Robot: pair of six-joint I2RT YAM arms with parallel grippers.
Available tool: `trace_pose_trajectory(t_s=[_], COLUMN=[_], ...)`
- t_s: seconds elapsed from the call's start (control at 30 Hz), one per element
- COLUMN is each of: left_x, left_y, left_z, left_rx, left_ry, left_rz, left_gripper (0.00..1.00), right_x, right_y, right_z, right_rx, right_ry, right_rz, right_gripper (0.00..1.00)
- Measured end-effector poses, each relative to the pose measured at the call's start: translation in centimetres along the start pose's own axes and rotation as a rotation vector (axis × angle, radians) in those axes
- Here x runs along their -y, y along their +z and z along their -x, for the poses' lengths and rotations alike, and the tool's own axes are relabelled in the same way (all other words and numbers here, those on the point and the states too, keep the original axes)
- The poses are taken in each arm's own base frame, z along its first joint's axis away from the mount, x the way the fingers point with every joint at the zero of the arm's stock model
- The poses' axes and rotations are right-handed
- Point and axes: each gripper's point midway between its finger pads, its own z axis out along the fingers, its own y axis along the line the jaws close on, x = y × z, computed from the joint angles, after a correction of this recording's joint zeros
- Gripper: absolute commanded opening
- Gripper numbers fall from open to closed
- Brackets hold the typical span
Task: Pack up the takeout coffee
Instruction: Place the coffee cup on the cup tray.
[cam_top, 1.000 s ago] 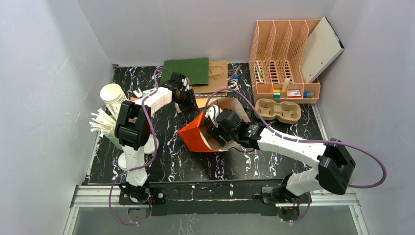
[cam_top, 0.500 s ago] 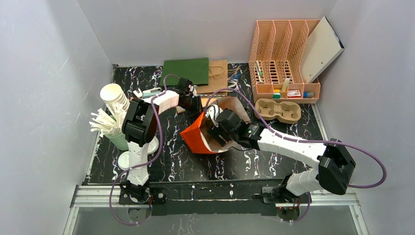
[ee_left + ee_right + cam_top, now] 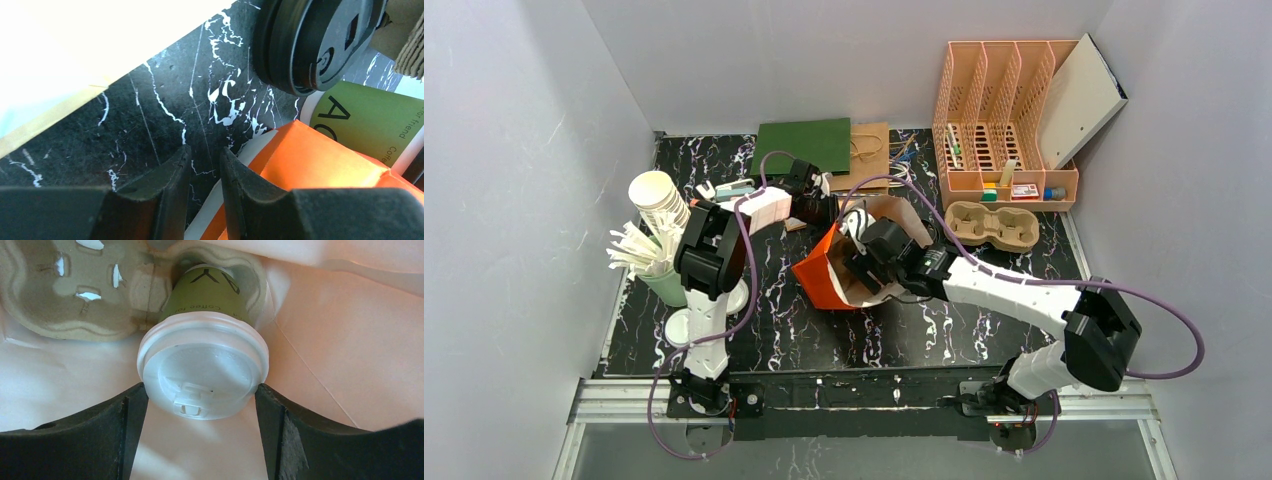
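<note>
A stack of loose round black lids shows at the top of the left wrist view. It sits just past the left gripper [image 3: 205, 155], over the black marbled table [image 3: 165, 95]. A brown cardboard edge [image 3: 406, 47] is touching or just beside its right side; we cannot tell which. From overhead we cannot pick it out. Below the lids we see a green cup wall [image 3: 365, 117] with printed lettering, rising behind the rim of the orange bag [image 3: 310, 167]. The left gripper's fingers stand nearly together, with a slim gap between them and nothing in it.

Inside the bag, in pinkish light, the right gripper [image 3: 201, 387] straddles the takeout coffee, a white-lidded cup [image 3: 202, 372], green with dark lettering. The cup's base is seated in a pocket of a pulp carrier [image 3: 65, 295]. The fingers are spread wide and lie against the lid's rim on both sides, pinching it.

From overhead we see the bag mid-table, its orange side toward the left arm and the right arm reaching into its mouth. Further out lie a second carrier [image 3: 991, 225] and a peach file rack [image 3: 1004, 110] at the back right. A flat green bag [image 3: 806, 145] and a brown paper bag [image 3: 871, 150] lie at the back. At the left, a stack of white cups [image 3: 656, 200] stands beside a lidless green cup [image 3: 659, 287] holding pale sticks [image 3: 627, 250].
</note>
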Motion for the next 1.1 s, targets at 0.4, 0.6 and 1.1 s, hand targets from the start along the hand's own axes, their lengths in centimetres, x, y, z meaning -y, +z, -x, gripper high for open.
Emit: trace_pose_trajectory(t_s=[0.4, 0.6, 1.1], left_x=[1.0, 1.9, 2.2], left_y=[-0.2, -1.3, -1.6], left_z=[-0.2, 0.3, 0.7], left_rx=[0.030, 0.060, 0.085], left_ry=[0.050, 0.068, 0.081], left_rz=[-0.031, -0.045, -0.054], left_gripper=[0.27, 0.27, 0.27], right_x=[0.3, 0.5, 0.5], right_y=[0.9, 1.5, 2.3], right_z=[0.6, 0.8, 1.3], right_rx=[-0.026, -0.036, -0.072], right_ry=[0.014, 0.029, 0.040], right_rz=[0.011, 0.012, 0.029], right_gripper=[0.48, 0.48, 0.49])
